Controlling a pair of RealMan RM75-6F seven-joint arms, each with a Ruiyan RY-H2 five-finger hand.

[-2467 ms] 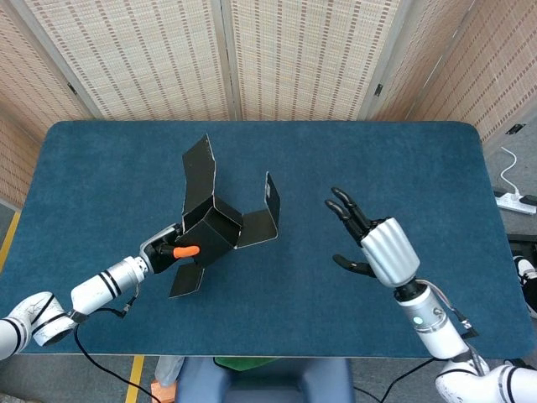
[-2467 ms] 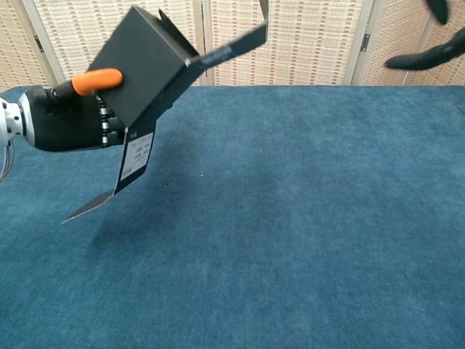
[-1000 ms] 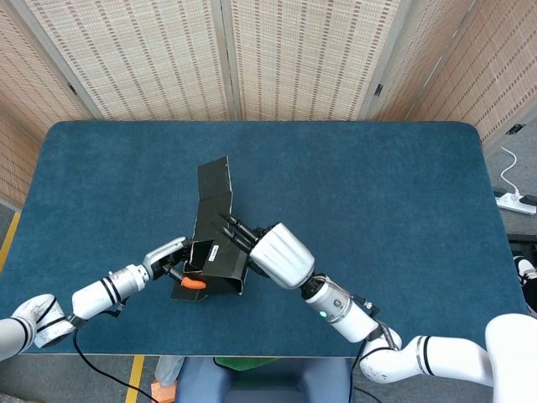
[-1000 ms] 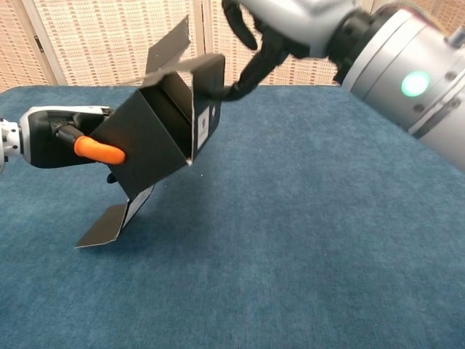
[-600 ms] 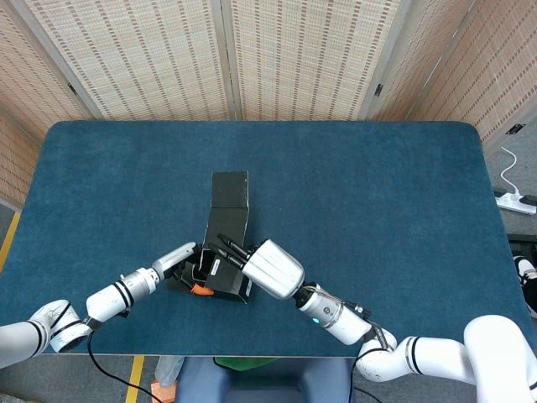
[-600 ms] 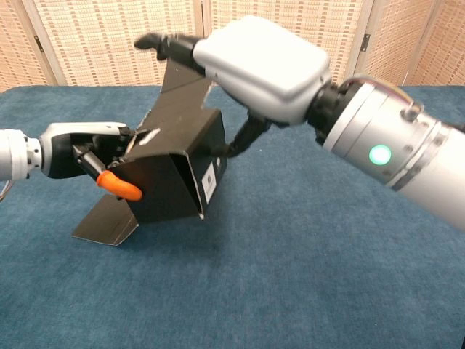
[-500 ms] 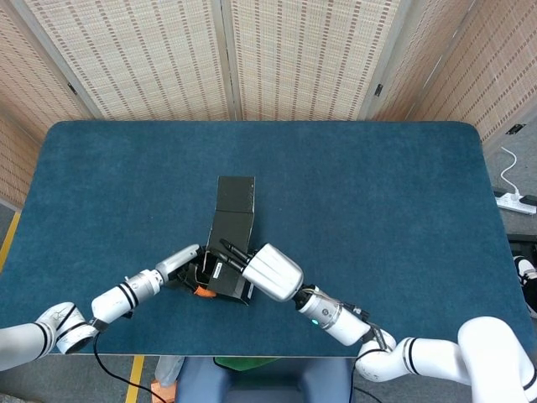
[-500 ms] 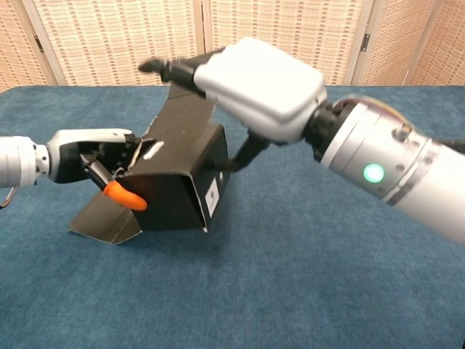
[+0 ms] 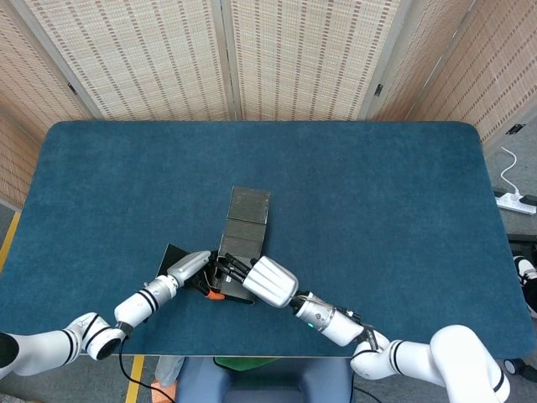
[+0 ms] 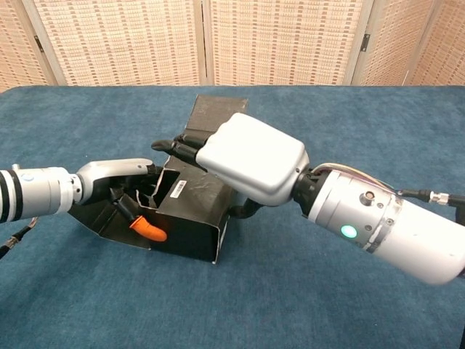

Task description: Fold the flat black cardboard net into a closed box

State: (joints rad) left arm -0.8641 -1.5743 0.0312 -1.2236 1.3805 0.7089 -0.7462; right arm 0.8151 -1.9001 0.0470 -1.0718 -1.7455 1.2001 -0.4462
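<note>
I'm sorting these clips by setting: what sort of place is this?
Probably an indoor lab or test room: a blue carpeted table, woven folding screens behind it, and a power strip on the floor.

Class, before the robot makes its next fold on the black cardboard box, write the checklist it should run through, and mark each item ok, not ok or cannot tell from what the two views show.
1. Box rests on the table, not held in the air: ok.
2. Left robot hand is at the box's open left end, orange fingertip against the cardboard: ok.
3. Right robot hand lies over the top of the box, pressing it down: ok.
4. Long flap lies flat on the table beyond the box, not yet folded: ok.
5. Box is closed: not ok, the left end is open.
6. How firmly either hand grips the cardboard: cannot tell, the fingers are partly hidden.
</note>
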